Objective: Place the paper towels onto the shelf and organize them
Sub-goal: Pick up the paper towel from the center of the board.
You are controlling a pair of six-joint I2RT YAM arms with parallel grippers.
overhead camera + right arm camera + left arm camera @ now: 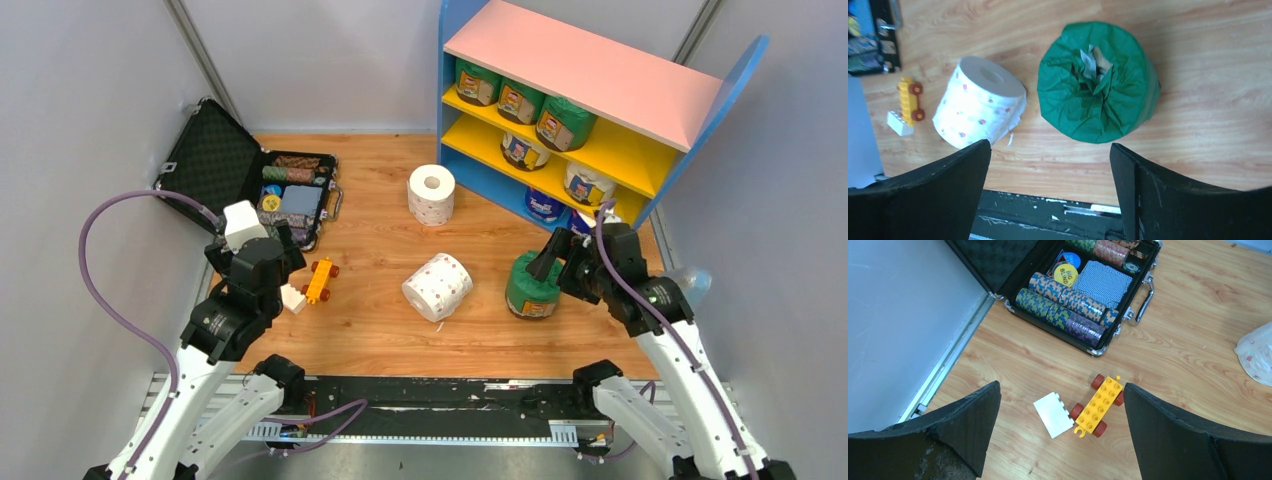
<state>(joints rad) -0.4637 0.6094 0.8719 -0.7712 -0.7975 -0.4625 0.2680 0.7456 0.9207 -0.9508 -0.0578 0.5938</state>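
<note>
Right gripper (1049,146), jaws apart (nothing held), hovers by the green roll (1098,82): best centre it, drop low, squeeze gently.

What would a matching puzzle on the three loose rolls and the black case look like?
Things:
1 loose green roll
2 near dotted roll
3 far dotted roll
4 case

States:
A open
B bare, on its side
C wrapped, upright
D bare, upright

Pairs: 1-C, 2-B, 3-D, 4-A
</note>
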